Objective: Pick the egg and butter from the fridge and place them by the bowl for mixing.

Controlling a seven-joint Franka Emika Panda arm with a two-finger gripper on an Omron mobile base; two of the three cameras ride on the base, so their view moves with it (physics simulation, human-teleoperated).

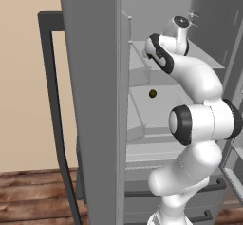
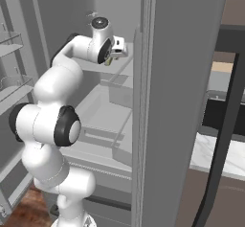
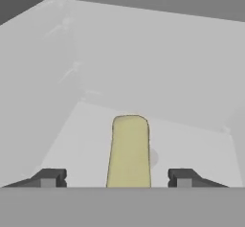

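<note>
The fridge (image 1: 95, 86) stands open and my arm reaches onto its upper shelf (image 2: 122, 68). The butter (image 3: 129, 149), a pale yellow-olive stick, lies on the shelf pointing away from the hand. My gripper (image 3: 118, 177) straddles its near end, open, with a gap between each fingertip (image 3: 52, 177) and the stick. A small pale round shape, seemingly the egg (image 3: 153, 158), peeks out at the butter's right edge, mostly hidden. In the right base view the gripper (image 2: 111, 58) hangs over the butter (image 2: 108, 62). The bowl is out of view.
A small dark olive ball (image 1: 152, 93) sits on the shelf below. The open fridge door (image 1: 90, 100) stands close to the arm's left, another door (image 2: 186, 101) to its right. Door racks (image 2: 12, 85) line the far left. Drawers (image 1: 142, 191) lie below.
</note>
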